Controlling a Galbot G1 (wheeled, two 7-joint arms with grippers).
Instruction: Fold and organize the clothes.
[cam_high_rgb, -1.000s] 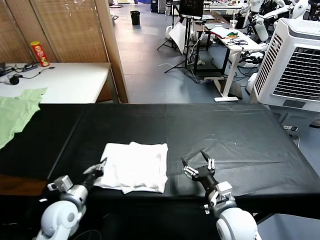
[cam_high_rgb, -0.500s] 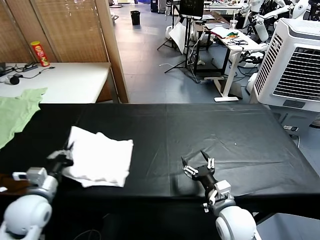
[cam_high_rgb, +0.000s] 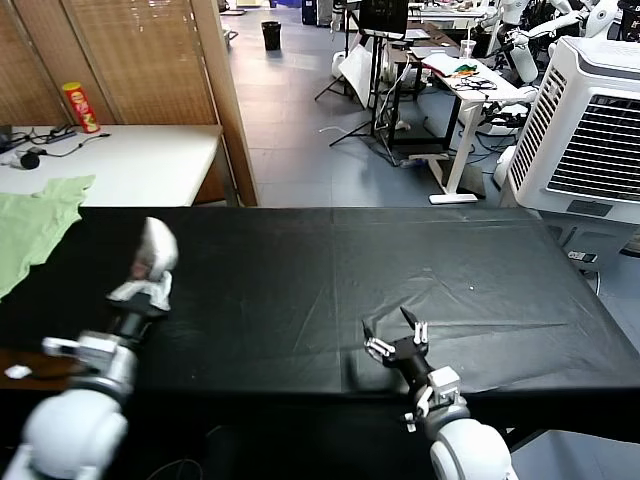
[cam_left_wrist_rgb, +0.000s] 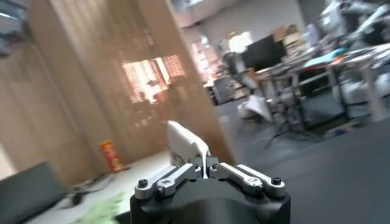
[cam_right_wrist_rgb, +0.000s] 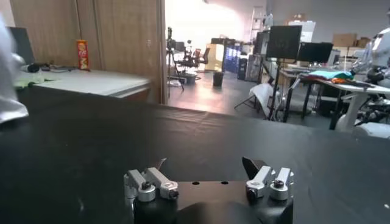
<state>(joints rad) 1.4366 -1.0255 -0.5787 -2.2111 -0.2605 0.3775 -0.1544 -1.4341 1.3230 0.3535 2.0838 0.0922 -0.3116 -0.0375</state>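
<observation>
The white T-shirt (cam_high_rgb: 153, 248) hangs as a small bunched bundle above the left part of the black table (cam_high_rgb: 420, 250); a blurred reddish patch of print shows. My left gripper (cam_high_rgb: 138, 296) is shut on its edge and holds it up. In the left wrist view the white cloth (cam_left_wrist_rgb: 186, 143) stands pinched between the closed jaws of the left gripper (cam_left_wrist_rgb: 205, 169). My right gripper (cam_high_rgb: 392, 335) rests open and empty near the table's front edge, right of centre. It also shows in the right wrist view (cam_right_wrist_rgb: 204, 163), where the shirt (cam_right_wrist_rgb: 9, 79) shows at the edge.
A light green garment (cam_high_rgb: 35, 225) lies over the table's far left end. Behind it stands a white table (cam_high_rgb: 130, 165) with a red can (cam_high_rgb: 78, 107). A white air cooler (cam_high_rgb: 590, 130) stands at the right.
My left gripper has pulled the folded shirt leftward across the table and lifted it, so it now hangs bunched at the far left. The right gripper has stayed put.
</observation>
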